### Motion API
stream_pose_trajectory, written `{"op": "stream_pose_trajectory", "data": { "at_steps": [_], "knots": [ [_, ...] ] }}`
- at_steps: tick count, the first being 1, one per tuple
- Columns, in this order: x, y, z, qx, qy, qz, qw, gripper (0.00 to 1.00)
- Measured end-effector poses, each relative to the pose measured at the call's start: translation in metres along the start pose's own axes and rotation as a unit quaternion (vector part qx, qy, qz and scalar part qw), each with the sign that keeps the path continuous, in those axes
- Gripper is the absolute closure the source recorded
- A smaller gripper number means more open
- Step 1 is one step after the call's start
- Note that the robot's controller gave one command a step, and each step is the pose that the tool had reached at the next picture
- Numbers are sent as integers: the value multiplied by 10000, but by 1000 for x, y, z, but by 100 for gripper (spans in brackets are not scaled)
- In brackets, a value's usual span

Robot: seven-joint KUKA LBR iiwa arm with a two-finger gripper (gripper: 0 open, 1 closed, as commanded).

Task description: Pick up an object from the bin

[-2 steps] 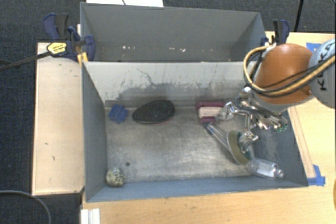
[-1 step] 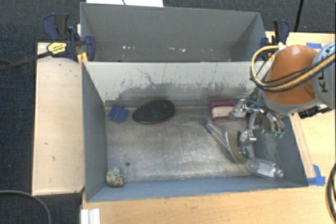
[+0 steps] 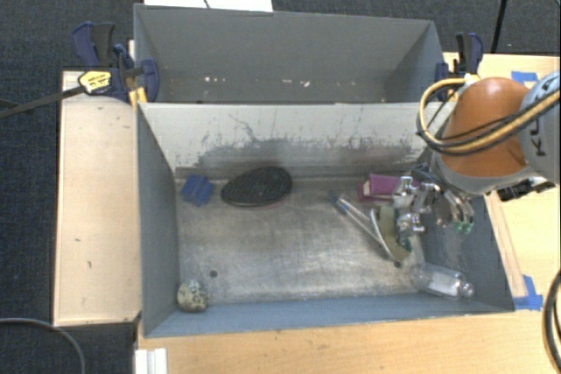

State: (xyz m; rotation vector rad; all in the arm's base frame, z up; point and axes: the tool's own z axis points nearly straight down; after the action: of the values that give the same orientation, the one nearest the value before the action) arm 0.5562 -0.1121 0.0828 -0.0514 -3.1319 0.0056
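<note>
**Grey metal bin** (image 3: 159, 215): open-topped with sloping walls and a scuffed floor; its few contents lie spread apart, mostly along the far wall and on the right side.

**Arm** (image 3: 480, 136): orange-covered and looped with cable; it enters from the right and hangs over the bin's right wall, hiding the wall and floor beneath it.

**Gripper** (image 3: 408, 222): low over the right part of the floor, a cluster of metal parts; whether it is open, closed or gripping anything cannot be told.

**Black oval object** (image 3: 256, 186): ribbed, possibly a brush head; it lies flat at the foot of the far wall, left of centre.

**Clear plastic bottle** (image 3: 441, 282): on its side in the near right corner, near the gripper; faint against the grey.

**Thin sticks** (image 3: 361, 216): pen-like, grey and olive, their number unclear; they lie slantwise on the right floor, and their right ends run under the gripper, which stands over them.

**Purple object** (image 3: 382, 186): boxy, by the far wall; its right end is cut off by the gripper.

**Blue block** (image 3: 197, 189): just left of the black oval object.

**Speckled lump** (image 3: 192, 296): in the near left corner, well apart from everything else.

**Green bit** (image 3: 463, 227): right of the gripper; too small to identify.
</note>
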Motion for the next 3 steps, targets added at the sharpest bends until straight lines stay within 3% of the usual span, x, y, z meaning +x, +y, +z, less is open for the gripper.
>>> {"op": "stream_pose_trajectory", "data": {
  "at_steps": [1, 2, 3],
  "knots": [
    [-9, 3, -65, -10, -101, -86, 9999, 100],
    [-14, 2, -146, -6, -109, -335, 9994, 100],
    [-12, 3, -141, -18, -64, -320, 9995, 0]
  ]
}}
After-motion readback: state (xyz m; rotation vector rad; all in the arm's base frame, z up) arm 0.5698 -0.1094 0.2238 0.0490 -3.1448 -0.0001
